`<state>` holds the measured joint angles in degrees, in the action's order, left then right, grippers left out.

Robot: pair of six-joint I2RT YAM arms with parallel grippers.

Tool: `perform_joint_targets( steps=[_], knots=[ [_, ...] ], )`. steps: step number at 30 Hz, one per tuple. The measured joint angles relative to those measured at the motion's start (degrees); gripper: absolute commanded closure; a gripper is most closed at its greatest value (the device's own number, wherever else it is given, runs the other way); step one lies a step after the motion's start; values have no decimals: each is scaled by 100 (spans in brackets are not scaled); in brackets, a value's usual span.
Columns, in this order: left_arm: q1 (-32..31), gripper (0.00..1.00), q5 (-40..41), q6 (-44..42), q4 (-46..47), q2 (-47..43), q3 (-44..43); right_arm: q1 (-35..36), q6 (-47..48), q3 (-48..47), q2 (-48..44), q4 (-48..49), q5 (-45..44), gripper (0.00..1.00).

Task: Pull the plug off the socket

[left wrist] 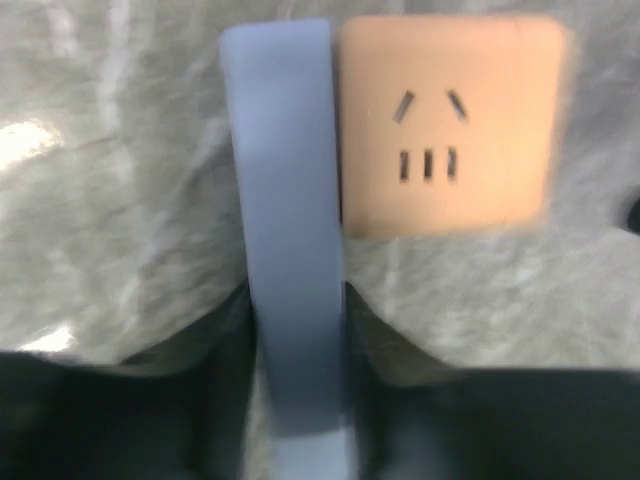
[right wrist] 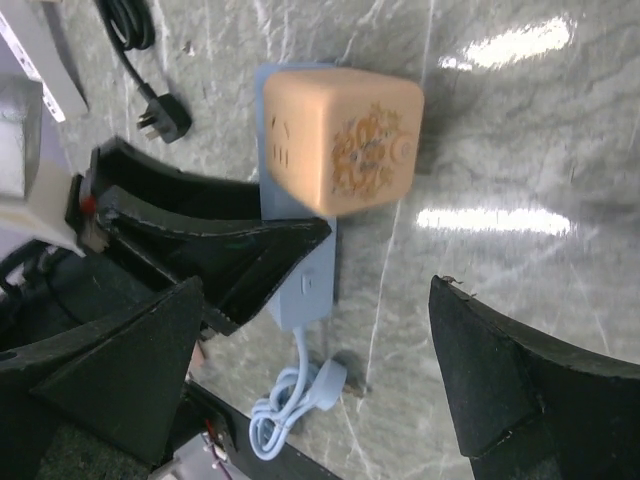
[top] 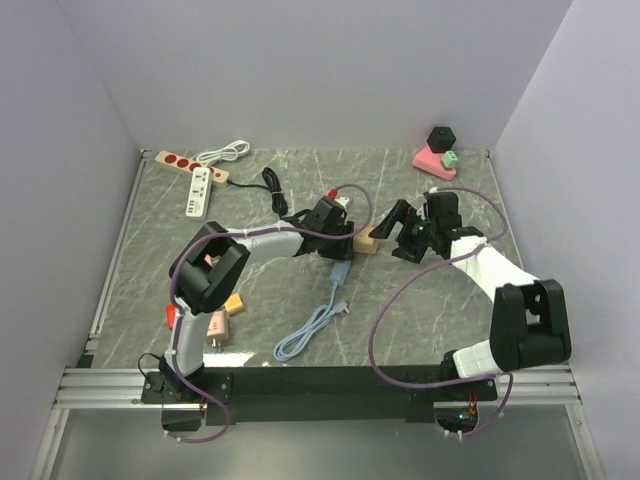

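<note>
The plug is an orange cube (top: 367,243) standing on the end of a light blue socket strip (top: 340,270) at the table's middle. In the left wrist view the strip (left wrist: 290,250) runs edge-on between my left gripper's (left wrist: 297,330) dark fingers, which press on both of its sides; the orange plug (left wrist: 445,125) sits just right of it. My right gripper (top: 398,235) stands open to the right of the plug. In its wrist view the plug (right wrist: 345,135) lies ahead of the wide-spread fingers, apart from both, and the left gripper's fingers (right wrist: 230,250) clamp the strip (right wrist: 305,290).
The strip's coiled blue cable (top: 305,335) trails toward the near edge. A white power strip (top: 197,192), a beige one (top: 185,163) and a black cable (top: 275,190) lie at the back left. Coloured blocks (top: 438,152) sit back right. Small plugs (top: 232,303) lie by the left arm.
</note>
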<state>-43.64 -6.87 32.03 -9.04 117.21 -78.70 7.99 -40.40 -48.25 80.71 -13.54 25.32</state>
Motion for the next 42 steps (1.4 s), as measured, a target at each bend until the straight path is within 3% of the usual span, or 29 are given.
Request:
perform_joint_targets(
  steps=[2, 3, 19, 23, 26, 27, 28, 29, 35, 42],
  knots=[
    [-4, 94, -162, 13, 114, 59, 15, -39, -4, 4, 221, 151, 90, 0],
    [-9, 99, -197, 31, 199, 59, 63, -55, -11, 11, 317, 216, 118, 0],
    [-13, 99, -417, 407, 833, -328, 846, -17, -240, 50, 1447, 984, 511, 2],
    [-11, 99, -466, 474, 776, -350, 850, 129, -413, 20, 1674, 1316, 667, 16],
    [-13, 99, -525, 518, 741, -382, 885, 267, -533, -42, 1840, 1499, 826, 40],
    [-9, 99, -505, 542, 721, -400, 914, 306, -546, -63, 1882, 1565, 852, 61],
    [17, 100, -514, 573, 713, -417, 938, 315, -540, -63, 1902, 1631, 885, 74],
    [46, 100, -531, 605, 719, -431, 960, 317, -599, -61, 1923, 1709, 940, 98],
    [66, 100, -533, 767, 887, -466, 1099, 243, -529, 103, 1775, 1781, 1008, 100],
    [17, 100, -1106, 835, 1427, -662, 1405, -184, -195, 817, 323, 1307, 1200, 100]
  ],
)
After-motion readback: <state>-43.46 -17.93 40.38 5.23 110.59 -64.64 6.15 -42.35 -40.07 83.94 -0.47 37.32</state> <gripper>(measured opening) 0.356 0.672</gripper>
